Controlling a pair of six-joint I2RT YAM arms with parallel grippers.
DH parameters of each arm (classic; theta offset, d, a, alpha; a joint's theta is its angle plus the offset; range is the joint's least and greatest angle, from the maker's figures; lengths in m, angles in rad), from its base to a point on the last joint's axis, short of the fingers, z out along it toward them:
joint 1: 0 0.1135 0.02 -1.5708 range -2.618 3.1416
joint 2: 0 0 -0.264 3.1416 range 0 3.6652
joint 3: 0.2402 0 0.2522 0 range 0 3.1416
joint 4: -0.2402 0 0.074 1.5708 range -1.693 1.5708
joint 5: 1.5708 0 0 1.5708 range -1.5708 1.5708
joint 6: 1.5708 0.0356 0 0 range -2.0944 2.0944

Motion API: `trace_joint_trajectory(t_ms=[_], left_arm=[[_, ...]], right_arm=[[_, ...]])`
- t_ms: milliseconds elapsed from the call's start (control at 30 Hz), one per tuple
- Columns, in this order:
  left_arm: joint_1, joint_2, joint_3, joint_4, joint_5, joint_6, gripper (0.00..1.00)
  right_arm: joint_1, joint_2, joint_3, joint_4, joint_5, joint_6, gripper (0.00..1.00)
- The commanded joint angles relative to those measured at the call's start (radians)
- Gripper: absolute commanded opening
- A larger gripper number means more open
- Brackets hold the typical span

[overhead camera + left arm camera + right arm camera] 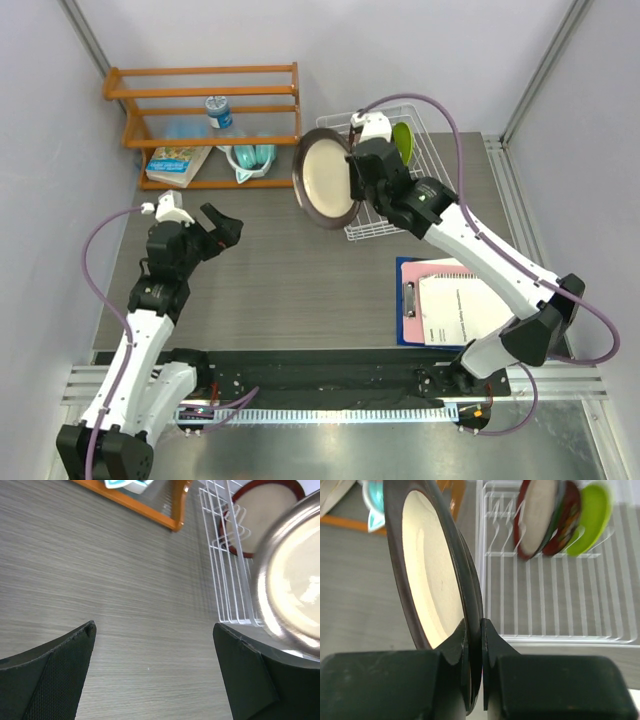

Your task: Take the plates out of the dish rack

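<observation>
My right gripper (352, 175) is shut on the rim of the grey-rimmed plate (325, 180) with a cream centre and holds it on edge in the air, just left of the white wire dish rack (432, 165). In the right wrist view the plate (427, 575) stands between my fingers, with the rack (555, 610) behind. The maroon-rimmed plate (536, 515), the dark red plate (566, 522) and the lime green plate (592, 517) stand upright in the rack's far end. My left gripper (222, 227) is open and empty over the table, left of the rack (225, 580).
An orange wooden shelf (205, 125) stands at the back left with a book (178, 165), a pair of teal headphones (250, 158) and a bottle (218, 112). A blue clipboard with paper (450, 300) lies at the right front. Walls close in on both sides.
</observation>
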Motion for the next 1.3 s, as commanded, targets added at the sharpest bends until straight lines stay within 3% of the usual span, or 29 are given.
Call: trace_joint_trajectory(t_ms=[0,200,633,800,833,900,933,1000,1100,1133,1267], left_arm=[[0.002,-0.056,-0.063,0.117,0.102,-0.025,0.99],[0.002,-0.068,-0.174,0.292,0.205,-0.08,1.0],[0.002,0.035,-0.315,0.64,0.39,-0.206,0.95],[0.002,0.025,-0.344,0.693,0.404,-0.22,0.7],[0.002,0.025,-0.347,0.693,0.404,-0.22,0.58],[0.002,0.024,-0.35,0.691,0.404,-0.218,0.48],[0.002,0.022,-0.353,0.687,0.407,-0.218,0.34],[0.002,0.022,-0.359,0.674,0.409,-0.215,0.27],[0.002,0.021,-0.364,0.647,0.403,-0.2,0.05],[0.001,0.021,-0.364,0.627,0.398,-0.195,0.0],[0.002,0.013,-0.353,0.576,0.363,-0.168,0.0]], right_arm=[[0.001,-0.14,-0.138,0.24,-0.214,0.196,0.01],[0.0,-0.238,-0.323,0.389,-0.361,0.325,0.01],[-0.008,-0.237,-0.562,0.667,-0.58,0.529,0.01],[-0.013,-0.233,-0.631,0.774,-0.647,0.604,0.01],[-0.02,-0.23,-0.639,0.788,-0.656,0.618,0.01],[-0.028,-0.224,-0.666,0.838,-0.694,0.648,0.01],[-0.031,-0.221,-0.672,0.846,-0.702,0.656,0.01],[-0.043,-0.218,-0.682,0.865,-0.723,0.664,0.01],[-0.062,-0.217,-0.689,0.886,-0.76,0.678,0.01],[-0.065,-0.215,-0.688,0.888,-0.766,0.678,0.01],[-0.074,-0.215,-0.697,0.891,-0.776,0.676,0.01]])
